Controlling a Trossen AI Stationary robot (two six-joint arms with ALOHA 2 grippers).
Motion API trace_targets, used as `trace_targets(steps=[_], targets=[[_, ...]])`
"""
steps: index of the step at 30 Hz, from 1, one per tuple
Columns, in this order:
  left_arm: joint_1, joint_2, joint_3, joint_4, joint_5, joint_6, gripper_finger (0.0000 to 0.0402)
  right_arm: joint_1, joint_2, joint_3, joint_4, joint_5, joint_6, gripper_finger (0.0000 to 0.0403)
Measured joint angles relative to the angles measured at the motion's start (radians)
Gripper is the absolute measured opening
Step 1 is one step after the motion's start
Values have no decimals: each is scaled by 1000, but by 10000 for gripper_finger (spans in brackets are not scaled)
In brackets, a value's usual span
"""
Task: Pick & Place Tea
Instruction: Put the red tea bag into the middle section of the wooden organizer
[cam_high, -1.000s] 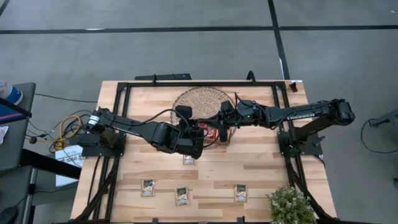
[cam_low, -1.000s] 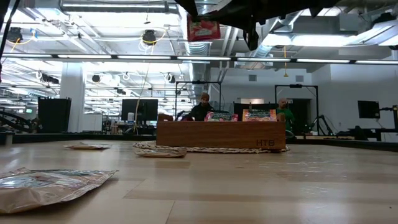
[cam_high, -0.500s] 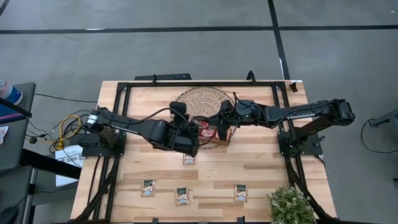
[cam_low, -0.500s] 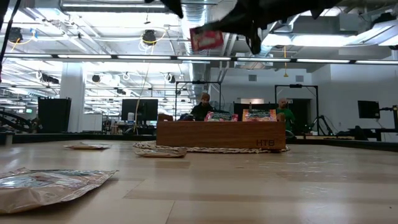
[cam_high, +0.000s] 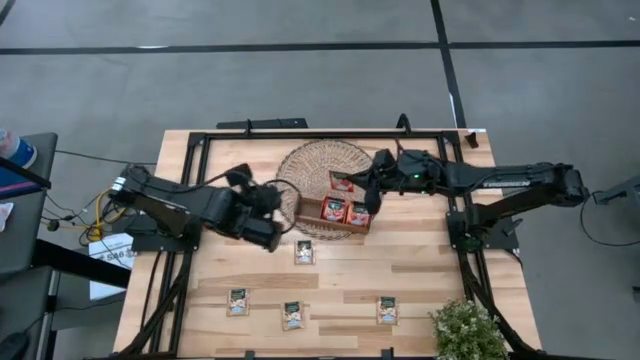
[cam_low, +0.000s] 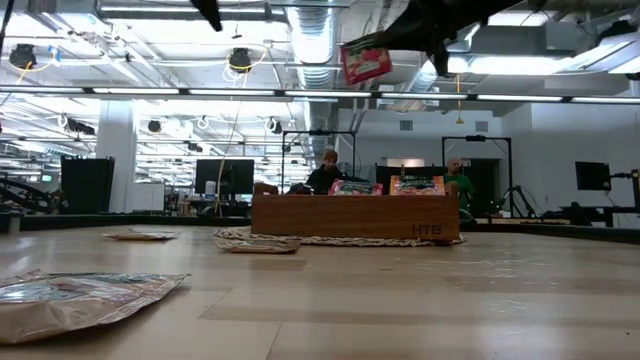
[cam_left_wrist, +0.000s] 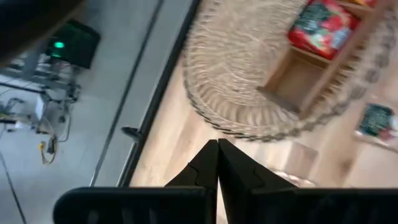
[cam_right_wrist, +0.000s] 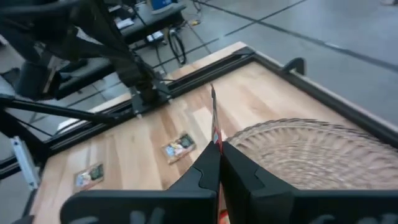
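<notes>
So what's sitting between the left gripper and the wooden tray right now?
In the high view only bare table and the woven mat's edge separate the shut left gripper from the wooden tray.

Your tea sachets: one in the air, two in the tray, five on the table.

You see a red sachet (cam_high: 342, 182) held up edge-on; two red ones (cam_high: 333, 209) stand in compartments; five cream-green ones (cam_high: 304, 253) lie flat, apart.

You're in an open robotics lab: exposed ceiling ducts (cam_low: 312, 40), monitors (cam_low: 223, 176) on benches, people (cam_low: 327, 172) seated behind your wooden table (cam_high: 420, 265).
</notes>
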Motion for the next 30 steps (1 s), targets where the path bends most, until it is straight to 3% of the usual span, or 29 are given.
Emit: trace_targets(steps=[3, 7, 10, 15, 21, 30], targets=[[-18, -101, -170, 77, -25, -60, 1, 5, -42, -1, -41, 19, -18, 0], [-38, -262, -405, 280, 44, -85, 1, 27, -74, -86, 47, 20, -17, 0], [-46, -381, -573, 453, 112, -101, 1, 36, -75, -192, 214, 14, 35, 0], [-44, -555, -788, 693, 137, -116, 1, 66, -32, -347, 505, 23, 127, 0], [-43, -701, -962, 895, 137, -122, 1, 101, 122, -377, 680, 59, 159, 0], [-43, -774, -1031, 923, 155, -168, 1, 140, 328, -377, 835, 217, 217, 0]])
